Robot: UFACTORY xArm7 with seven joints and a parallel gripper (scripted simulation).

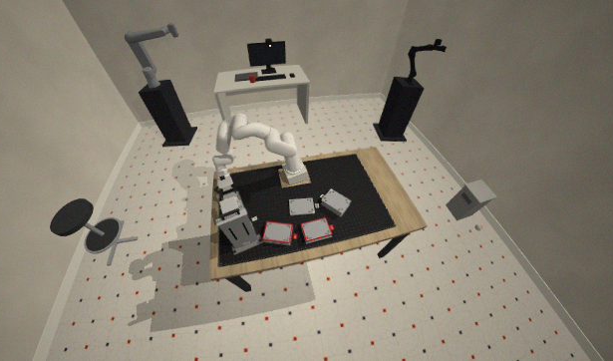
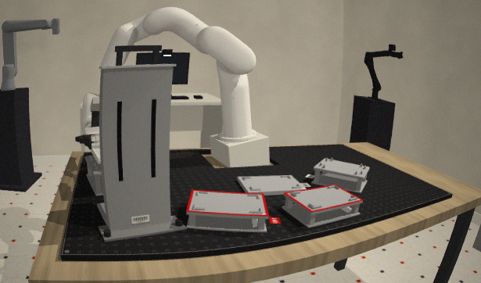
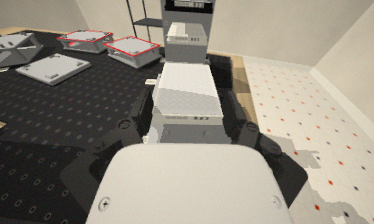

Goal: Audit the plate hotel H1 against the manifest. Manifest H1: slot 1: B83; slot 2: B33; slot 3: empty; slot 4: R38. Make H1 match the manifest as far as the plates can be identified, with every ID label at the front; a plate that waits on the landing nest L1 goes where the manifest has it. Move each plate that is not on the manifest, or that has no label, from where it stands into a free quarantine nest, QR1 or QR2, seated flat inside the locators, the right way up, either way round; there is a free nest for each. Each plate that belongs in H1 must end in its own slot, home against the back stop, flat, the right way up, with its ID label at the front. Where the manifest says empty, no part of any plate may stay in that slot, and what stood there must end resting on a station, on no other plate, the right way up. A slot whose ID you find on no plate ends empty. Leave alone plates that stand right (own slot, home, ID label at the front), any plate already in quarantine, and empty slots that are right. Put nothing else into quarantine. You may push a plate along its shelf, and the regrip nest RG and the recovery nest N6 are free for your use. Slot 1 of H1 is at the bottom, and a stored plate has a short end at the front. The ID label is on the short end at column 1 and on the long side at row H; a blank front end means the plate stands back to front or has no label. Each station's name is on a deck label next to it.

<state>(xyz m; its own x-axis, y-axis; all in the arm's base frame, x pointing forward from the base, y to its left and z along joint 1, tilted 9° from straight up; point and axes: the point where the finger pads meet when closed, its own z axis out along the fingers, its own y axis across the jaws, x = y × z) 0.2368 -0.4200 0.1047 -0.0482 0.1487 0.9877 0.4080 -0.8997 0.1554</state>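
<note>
My gripper [image 3: 188, 98] is shut on a white plate [image 3: 188, 95], gripping its long sides. The plate lies flat and lengthwise toward the open front of the grey plate hotel H1 [image 3: 188, 30], low over a grey nest at the hotel's foot. Its near short end shows small dark marks that I cannot read. Another plate [image 3: 187, 34] sits in a hotel slot beyond it, and a dark-faced one shows in a higher slot [image 3: 188, 4]. In the top view the gripper [image 1: 225, 195] and the plate [image 1: 230, 205] stand behind the hotel [image 1: 237, 228]. In the exterior view the hotel's back wall [image 2: 135, 148] hides them.
Two red-rimmed quarantine nests [image 1: 277, 232] [image 1: 316, 229] stand right of the hotel, both without plates. A flat grey nest [image 1: 301, 205] and a raised grey nest [image 1: 335, 201] lie behind them. The arm's base [image 1: 295, 175] is at the table's far edge.
</note>
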